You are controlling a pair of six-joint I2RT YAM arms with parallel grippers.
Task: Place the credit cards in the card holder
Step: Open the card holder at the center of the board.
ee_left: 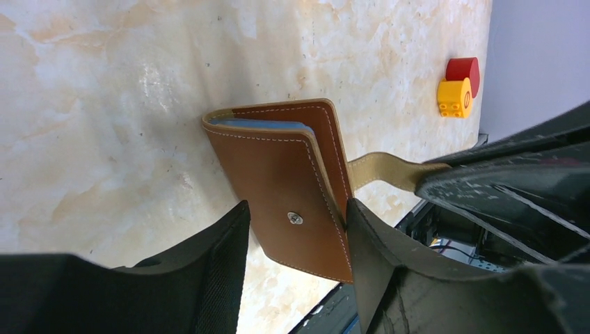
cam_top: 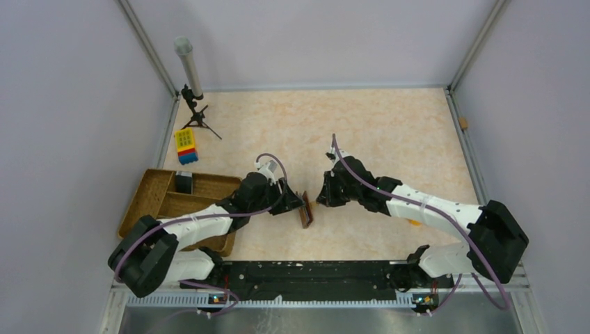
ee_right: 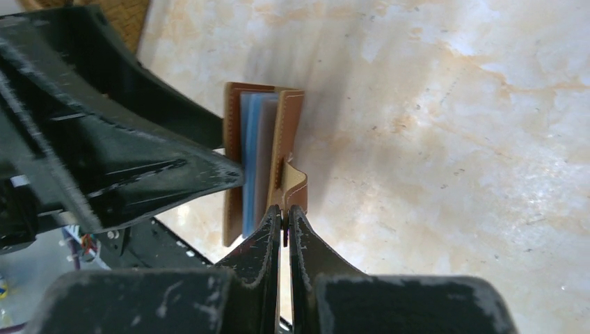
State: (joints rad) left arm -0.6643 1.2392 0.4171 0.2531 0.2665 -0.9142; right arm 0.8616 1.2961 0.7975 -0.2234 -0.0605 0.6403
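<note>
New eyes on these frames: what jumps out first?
Both arms meet mid-table at the brown holder. The right tool is pinched shut on its tan strap, while the left tool has one finger on either side of the holder. Blue-grey plastic sleeves show inside it.

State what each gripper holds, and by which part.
Right gripper pinches the card holder by its tan strap. Left gripper straddles the holder's body; whether it grips cannot be told.
</note>
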